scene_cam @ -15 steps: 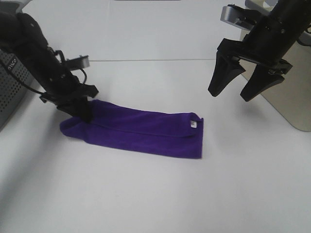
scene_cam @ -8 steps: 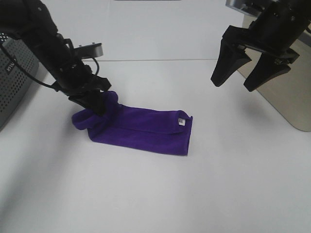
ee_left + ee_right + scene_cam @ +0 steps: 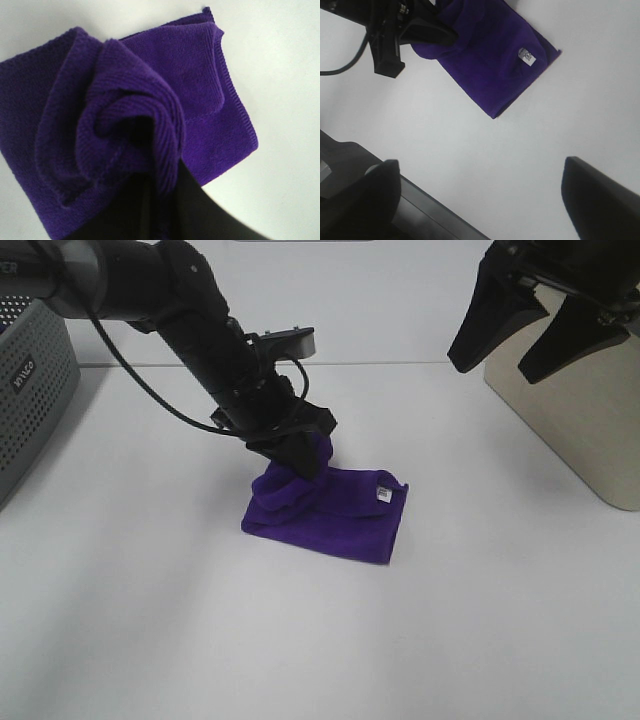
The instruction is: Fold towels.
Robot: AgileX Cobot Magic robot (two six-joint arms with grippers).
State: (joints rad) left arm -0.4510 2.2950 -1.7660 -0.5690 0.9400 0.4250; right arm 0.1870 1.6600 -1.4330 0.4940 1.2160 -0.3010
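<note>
Leftward, the left tool (image 3: 303,462) pinches a bunched end of the purple towel (image 3: 335,520), held just above the rest, which lies folded on the white worktop (image 3: 150,600) with its tag (image 3: 383,494) showing; the right tool (image 3: 495,368) hangs spread, well apart from the towel, up and to the right.

The grey basket (image 3: 35,390) at the left edge of the tabletop (image 3: 300,640) bears white lettering, perhaps "inco"; the white tag (image 3: 383,494) on the purple towel (image 3: 335,525) is unreadable.
</note>
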